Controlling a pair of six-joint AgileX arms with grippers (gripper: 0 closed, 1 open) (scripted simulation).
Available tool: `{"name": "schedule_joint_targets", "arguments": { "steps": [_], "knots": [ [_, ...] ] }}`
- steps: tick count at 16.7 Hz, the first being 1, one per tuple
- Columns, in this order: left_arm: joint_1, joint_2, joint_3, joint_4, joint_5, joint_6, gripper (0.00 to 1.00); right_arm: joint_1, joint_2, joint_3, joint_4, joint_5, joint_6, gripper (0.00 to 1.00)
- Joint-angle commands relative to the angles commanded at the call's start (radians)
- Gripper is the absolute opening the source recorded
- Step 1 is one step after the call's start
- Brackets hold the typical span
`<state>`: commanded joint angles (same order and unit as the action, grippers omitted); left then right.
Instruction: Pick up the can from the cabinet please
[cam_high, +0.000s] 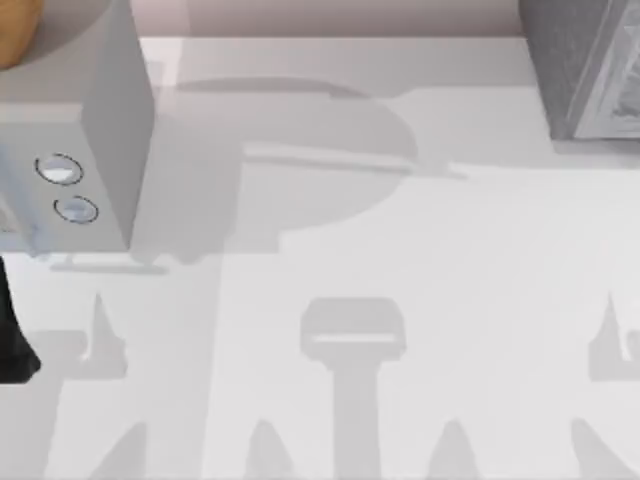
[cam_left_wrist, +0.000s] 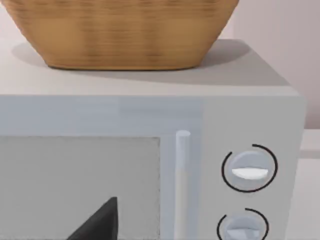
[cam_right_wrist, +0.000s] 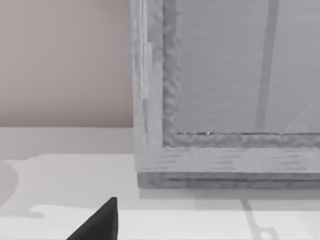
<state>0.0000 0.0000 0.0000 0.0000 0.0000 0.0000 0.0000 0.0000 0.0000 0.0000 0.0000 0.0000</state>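
The can is out of view. The grey cabinet (cam_high: 585, 70) stands at the table's back right corner. In the right wrist view its rough-textured frame (cam_right_wrist: 172, 100) surrounds a smooth grey panel, just ahead of my right gripper (cam_right_wrist: 100, 222), of which one dark tip shows low in the picture. My left gripper (cam_left_wrist: 100, 222) faces the front of a microwave. A black part of my left arm (cam_high: 15, 340) sits at the table's left edge.
A pale grey microwave (cam_high: 90, 140) with two round dials (cam_high: 60, 170) stands at the back left. On top of it sits a wicker basket (cam_left_wrist: 120, 30). The white table (cam_high: 420, 300) stretches between microwave and cabinet, crossed by arm shadows.
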Motion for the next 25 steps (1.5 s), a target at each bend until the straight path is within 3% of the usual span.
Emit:
{"name": "schedule_joint_targets", "arguments": {
  "steps": [4,8,20,25],
  "knots": [
    [0.0,0.0,0.0,0.0,0.0,0.0,1.0,0.005,0.032,0.032,-0.013,0.004,-0.001,1.0],
    [0.0,0.0,0.0,0.0,0.0,0.0,1.0,0.03,0.204,0.223,-0.071,0.028,-0.002,1.0],
    [0.0,0.0,0.0,0.0,0.0,0.0,1.0,0.143,1.026,1.34,-0.32,0.153,0.012,1.0],
    [0.0,0.0,0.0,0.0,0.0,0.0,1.0,0.176,1.267,1.665,-0.397,0.188,0.015,1.0]
  ]
}}
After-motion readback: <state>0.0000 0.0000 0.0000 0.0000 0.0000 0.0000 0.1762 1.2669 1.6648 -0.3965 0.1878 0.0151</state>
